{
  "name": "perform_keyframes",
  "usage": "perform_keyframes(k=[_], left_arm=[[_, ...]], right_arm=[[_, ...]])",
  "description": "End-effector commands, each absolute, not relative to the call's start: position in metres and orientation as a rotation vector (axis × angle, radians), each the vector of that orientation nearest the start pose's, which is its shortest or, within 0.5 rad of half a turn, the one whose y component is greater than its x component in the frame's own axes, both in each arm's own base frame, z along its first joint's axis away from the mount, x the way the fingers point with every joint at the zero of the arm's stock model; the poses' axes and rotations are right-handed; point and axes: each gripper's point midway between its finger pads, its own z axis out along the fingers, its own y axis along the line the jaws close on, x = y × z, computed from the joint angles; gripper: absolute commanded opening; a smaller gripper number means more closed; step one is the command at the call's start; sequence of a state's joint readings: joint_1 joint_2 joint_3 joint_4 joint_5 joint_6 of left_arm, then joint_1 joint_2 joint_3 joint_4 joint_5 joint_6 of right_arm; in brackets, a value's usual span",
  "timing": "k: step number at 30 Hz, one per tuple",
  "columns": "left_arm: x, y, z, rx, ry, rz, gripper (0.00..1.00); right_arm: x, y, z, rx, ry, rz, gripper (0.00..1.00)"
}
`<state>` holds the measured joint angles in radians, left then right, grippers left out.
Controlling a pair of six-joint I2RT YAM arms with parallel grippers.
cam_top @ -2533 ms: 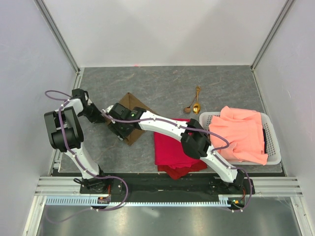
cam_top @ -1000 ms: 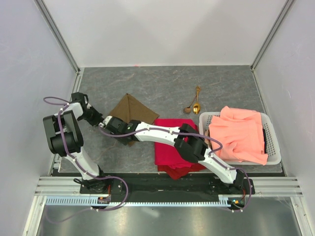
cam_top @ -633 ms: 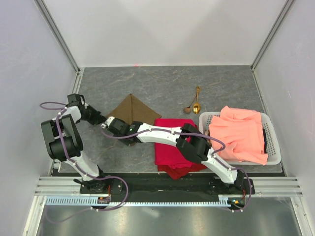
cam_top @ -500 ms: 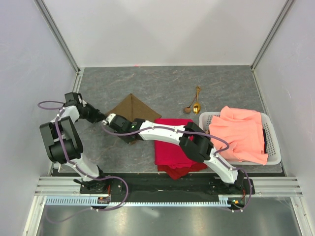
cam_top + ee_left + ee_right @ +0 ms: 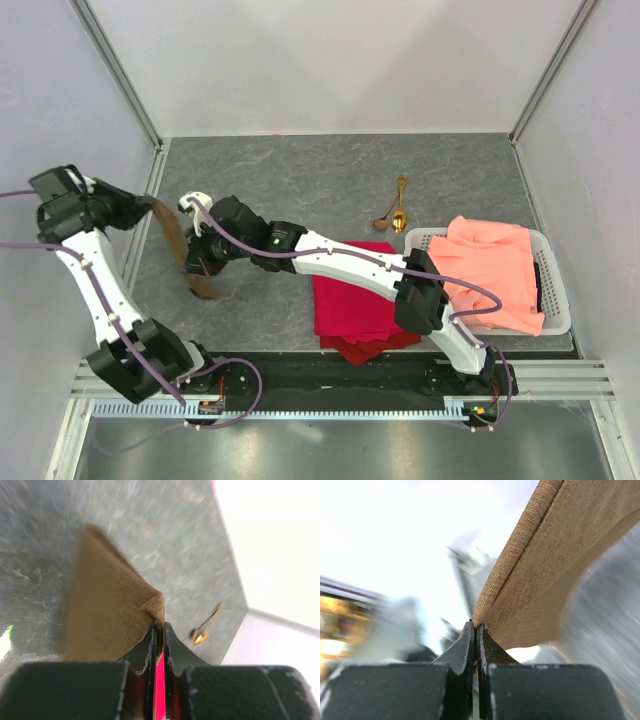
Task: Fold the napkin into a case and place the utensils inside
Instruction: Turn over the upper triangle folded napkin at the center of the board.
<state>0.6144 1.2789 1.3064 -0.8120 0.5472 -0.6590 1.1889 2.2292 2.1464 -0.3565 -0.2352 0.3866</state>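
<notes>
The table (image 5: pixel 330 170) is now bare at the left-centre of the overhead view, where half a second ago a folded brown diamond was lying. The basket (image 5: pixel 558 290) with its orange cloth (image 5: pixel 490 270) at the right and the red cloth (image 5: pixel 355 300) at the lower middle are unchanged.

The napkin (image 5: pixel 172 232) is lifted clear of the table and is seen as a blurred brown strip hanging at the left of the overhead view (the blur suggests quick motion). It is stretched between the two grippers, with its lower end drooping toward the table.

The left gripper (image 5: pixel 150 204) is now raised toward the upper left of the frame, far from its low position of a moment ago. In its wrist view the jaws are pressed almost together on a corner of the napkin (image 5: pixel 105 615). The right gripper (image 5: pixel 203 258), half open a second ago, is now clamped tight. A doubled edge of the napkin (image 5: pixel 555 565) is pinched between its fingers in the right wrist view.

The utensils (image 5: pixel 395 212) are left untouched at the upper middle, well apart from the napkin.

The earlier fold appears to be undone or reset by this lift, so no case is formed yet. The napkin probably has to be laid flat again and refolded before anything can be slipped inside.
</notes>
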Motion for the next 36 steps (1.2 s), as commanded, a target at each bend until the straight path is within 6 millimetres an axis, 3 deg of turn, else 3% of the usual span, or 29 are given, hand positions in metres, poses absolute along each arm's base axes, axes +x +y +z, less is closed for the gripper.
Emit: perform_keyframes(k=[1,2,3,4,5,6,7,8,9,10,11,12,14,15,18,22,27,28,30,34,36], left_arm=[[0.33,0.13,0.384,-0.93,1.682,-0.429,0.09],[0.332,0.13,0.388,-0.923,1.675,-0.424,0.09],[0.335,0.132,0.39,-0.925,1.669,-0.4,0.09],[0.342,0.121,0.391,-0.883,1.686,-0.396,0.09],[0.35,0.118,0.383,-0.878,1.709,-0.385,0.09],[0.356,0.119,0.368,-0.9,1.737,-0.346,0.09],[0.368,0.099,0.357,-0.853,1.787,-0.363,0.09],[0.378,0.094,0.338,-0.859,1.827,-0.362,0.09],[0.386,0.092,0.321,-0.873,1.853,-0.326,0.09],[0.397,0.075,0.295,-0.848,1.902,-0.345,0.09],[0.406,0.071,0.269,-0.86,1.952,-0.342,0.09],[0.409,0.065,0.242,-0.873,1.999,-0.338,0.09],[0.427,0.048,0.22,-0.821,2.018,-0.359,0.09],[0.433,0.033,0.194,-0.787,2.076,-0.359,0.09],[0.452,0.012,0.17,-0.732,2.118,-0.386,0.09],[0.464,-0.02,0.158,-0.667,2.151,-0.409,0.09],[0.47,-0.037,0.145,-0.651,2.184,-0.442,0.09],[0.469,-0.053,0.143,-0.613,2.199,-0.462,0.09],[0.47,-0.062,0.139,-0.599,2.211,-0.482,0.09],[0.469,-0.097,0.136,-0.514,2.232,-0.542,0.1],[0.47,-0.116,0.136,-0.473,2.249,-0.599,0.14]], right_arm=[[0.046,0.604,0.278,-1.177,2.015,1.873,0.0],[0.046,0.606,0.29,-1.166,1.921,1.936,0.0],[0.051,0.599,0.279,-1.15,1.953,1.944,0.0],[0.052,0.595,0.273,-1.143,1.98,1.966,0.0],[0.056,0.593,0.274,-1.124,1.946,2.004,0.0],[0.066,0.584,0.243,-1.078,2.033,2.006,0.0],[0.068,0.577,0.236,-1.07,2.04,2.058,0.0],[0.073,0.576,0.237,-1.006,2.008,2.142,0.0],[0.085,0.565,0.208,-0.947,2.086,2.138,0.0],[0.088,0.56,0.197,-0.924,2.105,2.156,0.0],[0.091,0.556,0.191,-0.908,2.088,2.199,0.0],[0.098,0.544,0.167,-0.859,2.153,2.183,0.0],[0.104,0.533,0.152,-0.825,2.147,2.192,0.0],[0.11,0.52,0.132,-0.767,2.214,2.162,0.0],[0.116,0.501,0.101,-0.734,2.297,2.073,0.0],[0.124,0.485,0.079,-0.695,2.358,1.974,0.0],[0.13,0.469,0.056,-0.689,2.462,1.786,0.0],[0.136,0.468,0.052,-0.661,2.472,1.735,0.0],[0.139,0.457,0.041,-0.663,2.531,1.611,0.0],[0.153,0.435,0.022,-0.63,2.607,1.331,0.06],[0.162,0.419,0.015,-0.603,2.63,1.183,0.17]])
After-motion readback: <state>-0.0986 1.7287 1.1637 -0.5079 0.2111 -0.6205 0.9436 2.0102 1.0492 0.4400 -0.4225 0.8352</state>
